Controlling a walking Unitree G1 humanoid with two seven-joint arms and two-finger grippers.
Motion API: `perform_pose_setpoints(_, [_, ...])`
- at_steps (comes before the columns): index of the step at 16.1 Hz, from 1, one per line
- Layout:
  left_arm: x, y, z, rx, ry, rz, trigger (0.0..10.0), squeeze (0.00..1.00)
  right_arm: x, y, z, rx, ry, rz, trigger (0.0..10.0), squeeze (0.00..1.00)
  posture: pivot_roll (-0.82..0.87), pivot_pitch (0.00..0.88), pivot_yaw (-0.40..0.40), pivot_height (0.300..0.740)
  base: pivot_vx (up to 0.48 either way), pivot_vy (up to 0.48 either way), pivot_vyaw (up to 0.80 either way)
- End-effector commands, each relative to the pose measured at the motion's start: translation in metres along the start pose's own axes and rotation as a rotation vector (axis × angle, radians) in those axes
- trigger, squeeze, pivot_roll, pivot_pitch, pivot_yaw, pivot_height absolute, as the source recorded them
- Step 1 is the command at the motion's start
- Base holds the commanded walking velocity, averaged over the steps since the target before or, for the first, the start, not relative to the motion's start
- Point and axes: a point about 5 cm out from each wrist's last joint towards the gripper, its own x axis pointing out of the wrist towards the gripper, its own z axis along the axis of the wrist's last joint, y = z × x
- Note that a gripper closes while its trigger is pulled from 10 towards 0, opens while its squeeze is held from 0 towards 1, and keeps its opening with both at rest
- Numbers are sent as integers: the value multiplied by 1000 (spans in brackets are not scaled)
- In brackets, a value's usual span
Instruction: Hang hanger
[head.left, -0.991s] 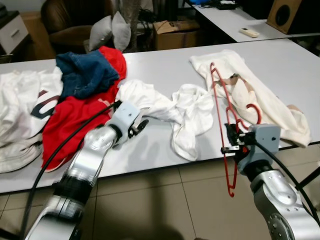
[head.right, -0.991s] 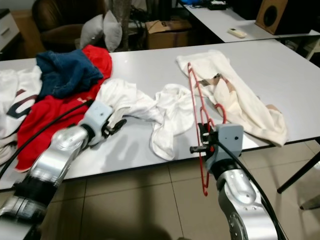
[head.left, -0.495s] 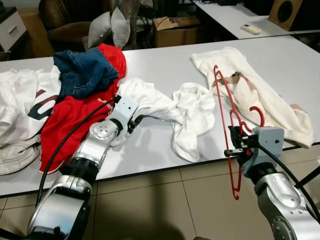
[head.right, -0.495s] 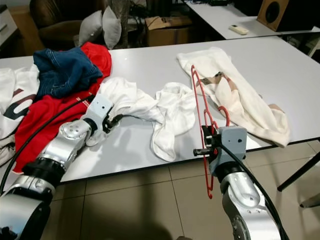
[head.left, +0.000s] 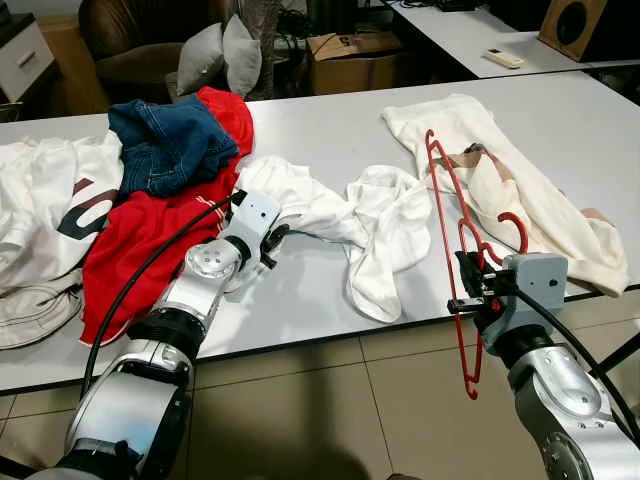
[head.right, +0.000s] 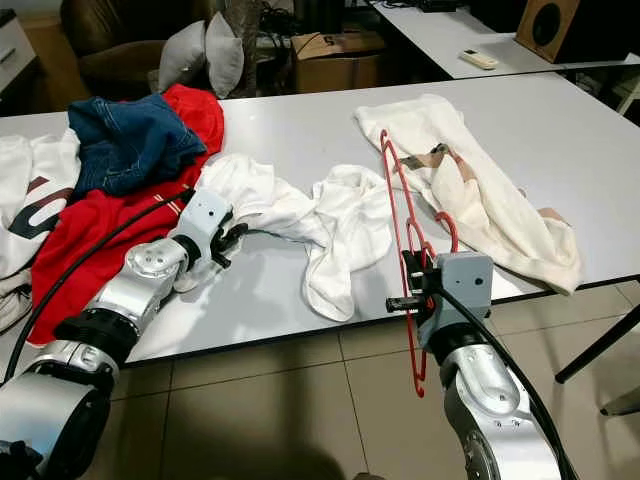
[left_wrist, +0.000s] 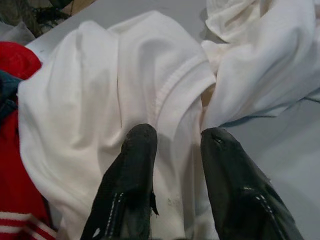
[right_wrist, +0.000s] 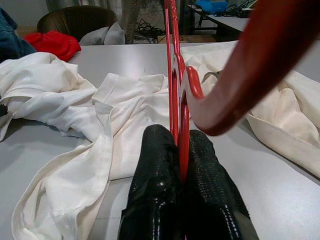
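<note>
- The right gripper (right_wrist: 177, 150) is pinching the thin red plastic hanger (head.left: 452, 228) between its closed black fingers (right_wrist: 156, 165), carrying it upright just off the near edge of the long white table (head.left: 330, 130), its hook curling beside the wrist.
- The left gripper (left_wrist: 175, 137) is reaching over the crumpled white T-shirt (head.left: 310, 205) at the middle of the table, its two fingers parted and lying on the fabric with nothing caught between them yet.
- So the hanger is already in hand, and the garment is only being approached.
- What seems left: gripping the shirt, working the hanger into its neck, then hanging it up; no rail is showing.
- A cream garment (head.left: 520, 190), a red shirt (head.left: 150, 235) and blue jeans (head.left: 165, 145) are lying untouched on the table.
</note>
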Motion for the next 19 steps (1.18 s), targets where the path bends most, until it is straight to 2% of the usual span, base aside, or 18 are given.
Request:
perform_pose_setpoints(1, [2,5,8,14,-21,21,0,0,0,2,3,-3,-20,9,10000,0,-99,4,44,740,0,0,0])
perform_pose_setpoints(4, [2,9,6,38,0,59,0,0,0,1,4,-3,-23,7,10000,0,-100,5,44,740,0,0,0])
perform_pose_setpoints(11, [3,15,5,10,2,102,0,0,-1,1,4,-8,-18,19,10000,0,-105,5,41,740,0,0,0])
perform_pose_setpoints(16, [0,18,11,5,-33,21,0,0,-4,-3,3,-20,-5,30,10000,0,-107,8,43,740,0,0,0])
perform_pose_setpoints(19, [-8,31,20,-1,-55,-59,0,0,-13,3,1,-7,31,182,10000,0,-103,12,50,740,0,0,0])
